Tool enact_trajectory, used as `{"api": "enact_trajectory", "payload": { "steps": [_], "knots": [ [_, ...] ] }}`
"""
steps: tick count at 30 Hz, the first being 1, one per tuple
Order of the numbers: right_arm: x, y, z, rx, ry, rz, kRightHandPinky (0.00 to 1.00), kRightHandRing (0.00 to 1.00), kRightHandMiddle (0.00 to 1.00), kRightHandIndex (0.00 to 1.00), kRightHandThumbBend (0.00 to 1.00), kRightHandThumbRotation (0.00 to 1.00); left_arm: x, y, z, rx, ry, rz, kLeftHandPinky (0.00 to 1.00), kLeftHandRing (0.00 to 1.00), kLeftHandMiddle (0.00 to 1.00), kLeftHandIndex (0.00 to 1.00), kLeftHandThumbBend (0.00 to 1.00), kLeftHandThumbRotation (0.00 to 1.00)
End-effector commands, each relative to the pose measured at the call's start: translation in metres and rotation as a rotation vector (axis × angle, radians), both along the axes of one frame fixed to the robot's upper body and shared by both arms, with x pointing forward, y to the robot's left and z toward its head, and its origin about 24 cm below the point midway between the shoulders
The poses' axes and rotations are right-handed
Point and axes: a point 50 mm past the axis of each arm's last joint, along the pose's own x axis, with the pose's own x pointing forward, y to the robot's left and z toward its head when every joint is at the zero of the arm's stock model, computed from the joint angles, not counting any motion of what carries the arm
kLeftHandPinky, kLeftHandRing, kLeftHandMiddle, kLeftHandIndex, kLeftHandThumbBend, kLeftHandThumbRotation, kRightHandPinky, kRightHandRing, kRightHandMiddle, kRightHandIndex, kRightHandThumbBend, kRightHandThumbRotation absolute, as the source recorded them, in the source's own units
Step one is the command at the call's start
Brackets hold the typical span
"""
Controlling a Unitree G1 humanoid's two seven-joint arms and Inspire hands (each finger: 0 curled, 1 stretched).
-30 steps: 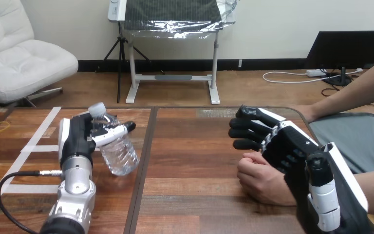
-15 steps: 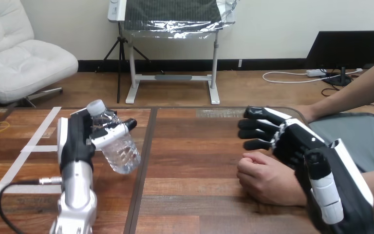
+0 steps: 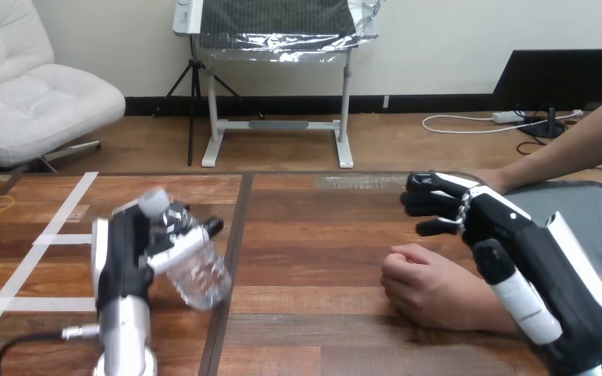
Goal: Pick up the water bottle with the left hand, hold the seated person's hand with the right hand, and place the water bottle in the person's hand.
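A: How is the left hand set?

B: The left hand (image 3: pixel 120 252) is closed on the water bottle (image 3: pixel 196 272). Its fingers are curled across the clear body just below the cap (image 3: pixel 154 202). The grip is taken high, probably so that the lower half is left free to be received.

A: Where is the bottle found?

B: It is held over the left half of the table (image 3: pixel 313 231), well apart from the person's hand (image 3: pixel 431 288). Whether its base is clear of the wood cannot be told.

A: Which way is it pointed?

B: The long axis is tilted. The cap is carried up and toward the view's left, and the base is swung down and to the right, toward the person's side. That lean is judged to suit a hand-over across the table.

A: And the right hand?

B: The right hand (image 3: pixel 495 227) is kept loose, with nothing pinched. Its fingers (image 3: pixel 429 185) are held out nearly straight and slightly spread, aimed at the view's left. It is placed just beside and partly over the person's hand, which is rested on the table as a loose fist. No finger or thumb is seen curled round that fist, and whether the two are touching cannot be told.

A: What is judged of the task?

B: The bottle is taken as picked up or nearly so. The hold on the person's hand is not yet made, and the fist would need to be opened before anything could be placed in it.
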Motion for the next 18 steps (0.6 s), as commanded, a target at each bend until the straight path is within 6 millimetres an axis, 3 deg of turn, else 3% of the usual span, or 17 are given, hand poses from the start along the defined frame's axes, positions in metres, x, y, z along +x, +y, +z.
{"api": "enact_trajectory", "payload": {
  "steps": [1, 14, 18],
  "knots": [
    [0.041, -0.022, 0.038, -0.136, -0.195, -0.076, 0.71, 0.78, 0.78, 0.79, 0.80, 0.91, 0.011, -0.021, 0.100, 0.094, -0.463, -0.126, 0.26, 0.32, 0.37, 0.41, 0.70, 0.00],
    [0.062, -0.037, 0.048, -0.369, -0.195, -0.111, 0.71, 0.79, 0.81, 0.82, 0.85, 0.85, -0.003, -0.025, 0.118, 0.105, -0.531, -0.183, 0.26, 0.32, 0.37, 0.40, 0.69, 0.00],
    [0.067, -0.041, 0.053, -0.454, -0.186, -0.117, 0.71, 0.82, 0.85, 0.85, 0.91, 0.81, -0.008, -0.026, 0.123, 0.129, -0.548, -0.206, 0.26, 0.32, 0.37, 0.40, 0.69, 0.00]
  ]
}}
